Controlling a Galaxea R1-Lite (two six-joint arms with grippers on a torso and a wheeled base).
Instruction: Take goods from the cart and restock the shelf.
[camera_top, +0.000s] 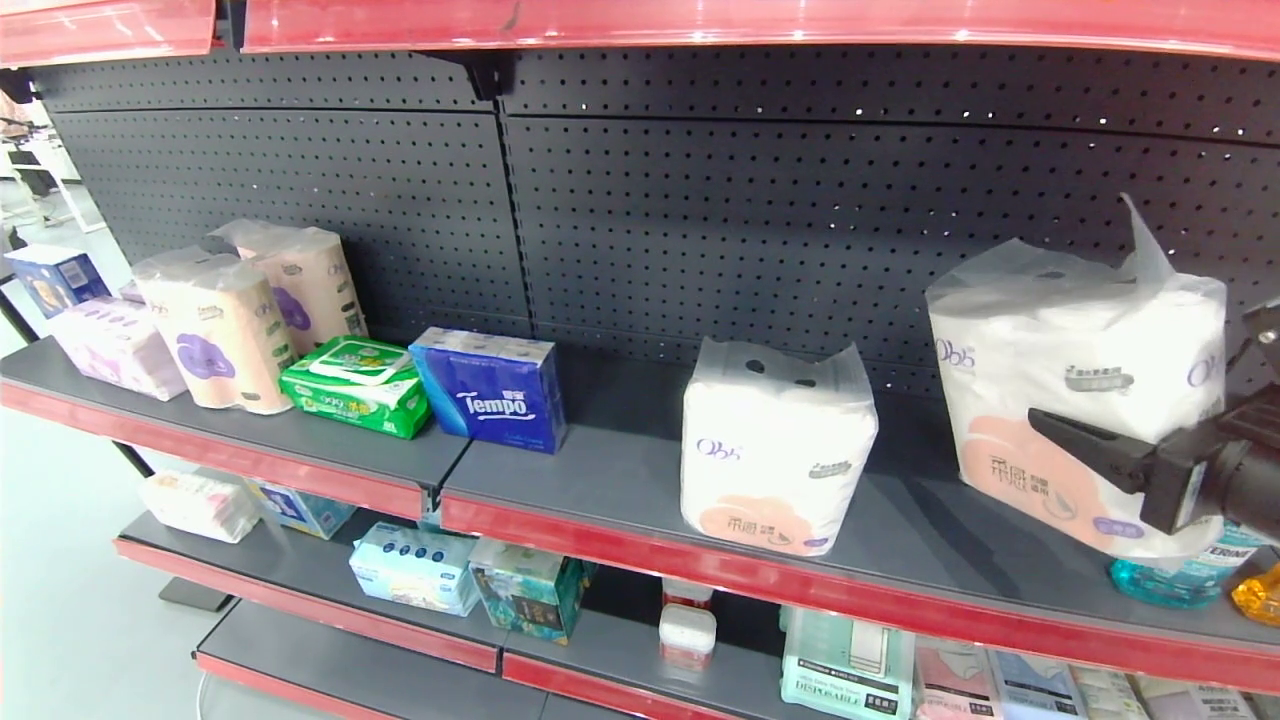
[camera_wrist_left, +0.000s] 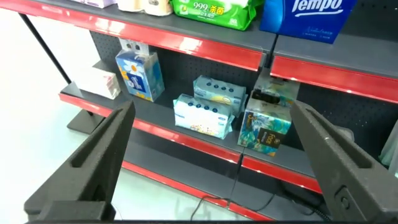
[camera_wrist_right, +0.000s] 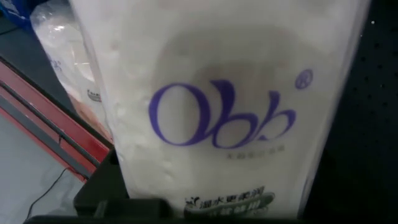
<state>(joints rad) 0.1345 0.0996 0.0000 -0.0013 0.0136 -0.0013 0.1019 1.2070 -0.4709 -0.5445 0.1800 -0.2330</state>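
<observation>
Fingers (camera_top: 1095, 452) of the right gripper (camera_top: 1130, 445) are closed on the large roll pack (camera_top: 1075, 340). One black, wedge-shaped finger is laid across its front face and the other is hidden behind it. At about 3 o'clock in the head view the pack is held on the upper shelf (camera_top: 620, 470) or just above it; contact at its base cannot be told. The left gripper (camera_wrist_left: 212, 112) is held wide open, with nothing between its dark, angular fingers, and is pointed at the lower shelves. The placing step is judged to be in hand. The next move calls for the pack to be settled flat, the grip released and the arm drawn back without the film being snagged. The pack is soft and bulky, wrapped in thin, glossy, crinkled film with a loose flap at its top, so some yielding is to be expected. Toward 4 o'clock a smaller roll pack (camera_top: 775, 460) of the same kind stands upright, well apart. Farther off, toward 9 o'clock, a blue tissue block (camera_top: 492, 390) and a green wipes pack (camera_top: 357, 388) lie side by side before the perforated black back panel (camera_top: 700, 220).
</observation>
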